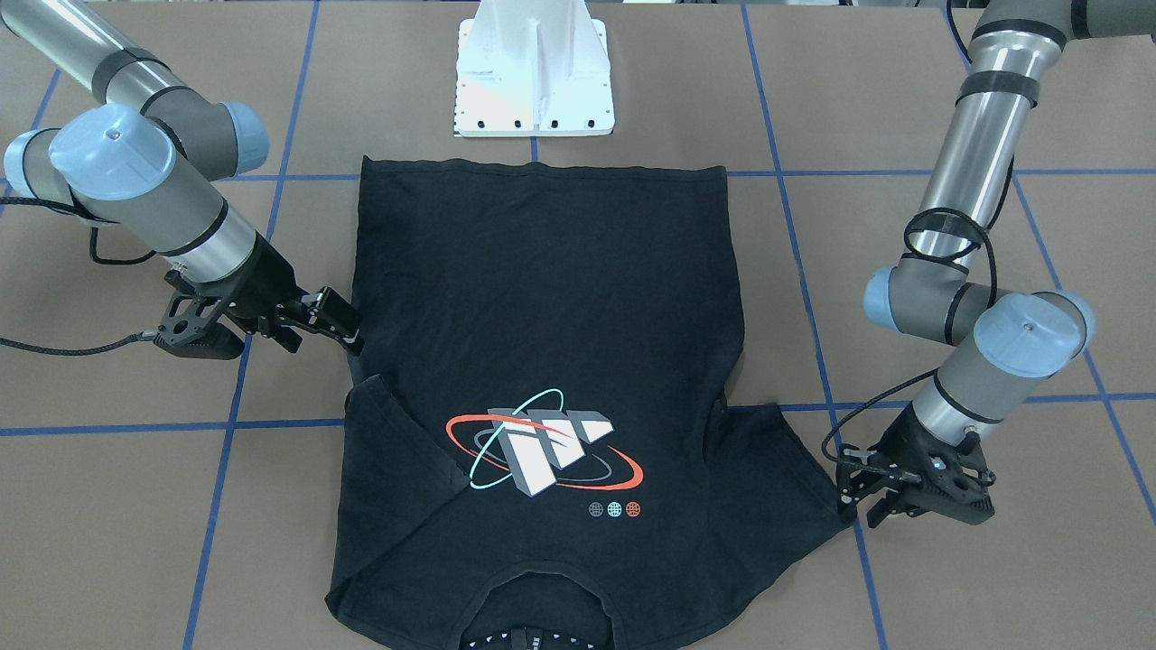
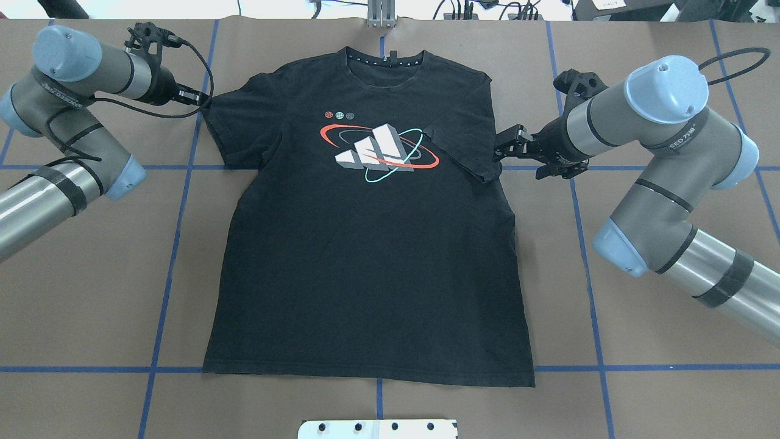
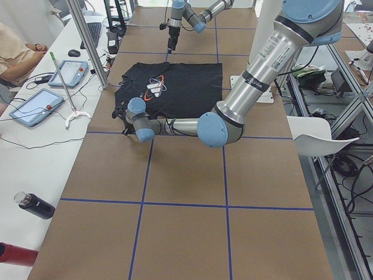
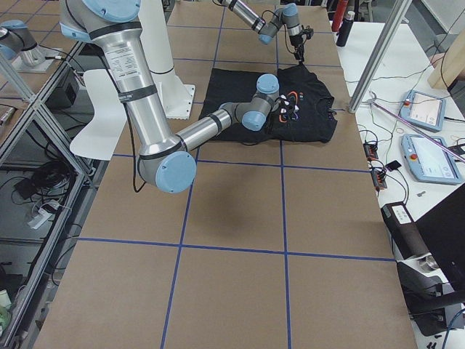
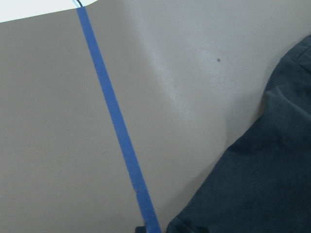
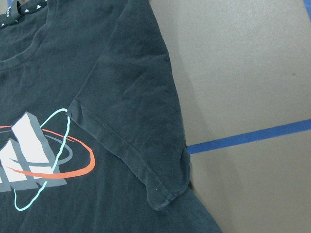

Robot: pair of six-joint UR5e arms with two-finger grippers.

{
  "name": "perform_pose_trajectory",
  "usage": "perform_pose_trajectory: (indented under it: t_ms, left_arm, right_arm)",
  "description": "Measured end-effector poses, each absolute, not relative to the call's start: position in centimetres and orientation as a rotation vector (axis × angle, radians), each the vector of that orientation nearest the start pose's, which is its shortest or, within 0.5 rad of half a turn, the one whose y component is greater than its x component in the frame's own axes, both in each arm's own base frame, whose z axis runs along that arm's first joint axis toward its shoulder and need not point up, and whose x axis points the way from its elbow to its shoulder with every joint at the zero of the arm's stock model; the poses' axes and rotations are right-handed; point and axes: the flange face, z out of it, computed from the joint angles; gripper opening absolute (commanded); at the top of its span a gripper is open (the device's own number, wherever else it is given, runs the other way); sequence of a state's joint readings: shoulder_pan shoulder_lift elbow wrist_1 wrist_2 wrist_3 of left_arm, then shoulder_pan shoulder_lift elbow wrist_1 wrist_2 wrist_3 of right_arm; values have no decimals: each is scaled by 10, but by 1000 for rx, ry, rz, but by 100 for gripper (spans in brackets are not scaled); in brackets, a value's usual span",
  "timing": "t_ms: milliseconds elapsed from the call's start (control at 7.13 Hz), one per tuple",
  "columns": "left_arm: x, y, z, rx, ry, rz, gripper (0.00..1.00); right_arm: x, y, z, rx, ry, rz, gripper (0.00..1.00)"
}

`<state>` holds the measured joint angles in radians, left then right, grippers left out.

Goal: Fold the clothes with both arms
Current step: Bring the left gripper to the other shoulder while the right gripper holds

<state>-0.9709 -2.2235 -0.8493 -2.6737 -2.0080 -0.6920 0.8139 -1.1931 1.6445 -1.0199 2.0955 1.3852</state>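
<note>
T-shirt [image 2: 365,262] lies flat mid-table [image 2: 91,292], long axis from the robot's edge to the operators' edge, collar toward the operators. Block graphic, no legible writing. Right gripper [image 2: 501,147] spread beside the folded-in sleeve. Left gripper [image 2: 198,98] at the other sleeve, partly open.

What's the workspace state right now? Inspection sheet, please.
Surface: table, brown paper, blue tape grid.
Job's things: black T-shirt flat, graphic up; right sleeve folded inward, left sleeve spread.
Clutter: nothing seen.
Tools: right tool open beside the folded sleeve; left tool at the spread sleeve's edge, partly open.
Cables: black cables on both arms.
Surroundings: white pedestal; operator bench with tablets, bottle.
</note>
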Motion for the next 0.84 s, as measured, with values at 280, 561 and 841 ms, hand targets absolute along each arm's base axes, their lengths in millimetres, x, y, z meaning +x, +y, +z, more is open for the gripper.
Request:
perform_pose_trajectory:
  t_ms: [280, 561, 841]
  left_arm:
    - [365, -695, 492, 567, 925, 141, 45]
    - [365, -695, 498, 568, 927, 140, 31]
    - [366, -696, 497, 570, 929, 139, 0]
  right_arm:
    - [-376, -520, 349, 47, -1090, 304, 100]
    - [-376, -520, 349, 46, -1090, 303, 100]
    - [-377, -520, 345, 43, -1096, 310, 100]
